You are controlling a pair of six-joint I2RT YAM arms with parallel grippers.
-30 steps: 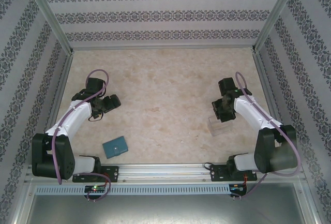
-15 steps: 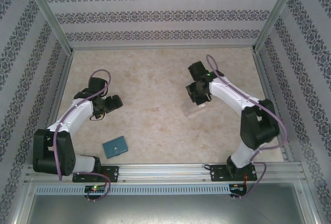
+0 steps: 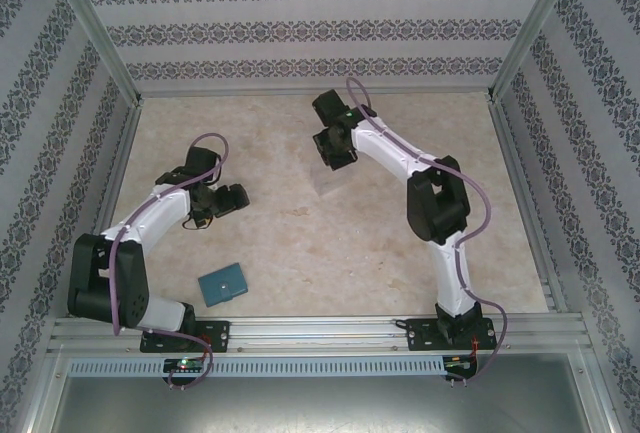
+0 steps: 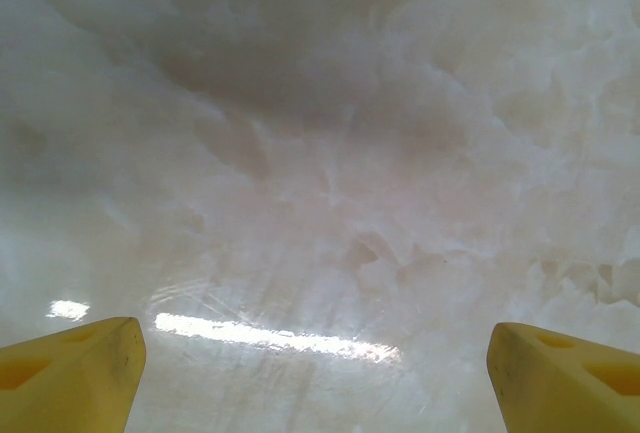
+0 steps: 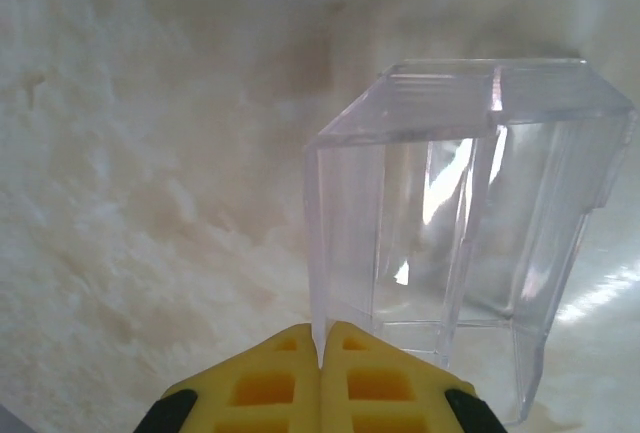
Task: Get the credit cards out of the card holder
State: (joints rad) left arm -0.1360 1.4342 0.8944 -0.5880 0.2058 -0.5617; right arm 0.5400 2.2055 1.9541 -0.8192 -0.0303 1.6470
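Note:
The teal card holder (image 3: 222,284) lies closed and flat on the table near the front edge, close to the left arm's base. The credit cards are hidden. My left gripper (image 3: 236,198) hovers open behind the card holder and well apart from it; its yellow fingertips (image 4: 80,378) stand wide over bare tabletop. My right gripper (image 3: 336,150) is stretched to the far middle of the table. It is shut (image 5: 321,348) on one thin wall of a clear plastic box (image 5: 470,233) (image 3: 329,182), which hangs just in front of it.
Patterned walls and metal posts (image 3: 95,28) close in the marbled table (image 3: 280,243) on three sides. A metal rail (image 3: 320,328) runs along the front edge by both arm bases. The right arm's elbow (image 3: 437,203) stands over the table's right half.
The right arm has swung from the right side to the far middle, carrying the clear box with it. The left gripper has edged slightly right. The card holder has not moved.

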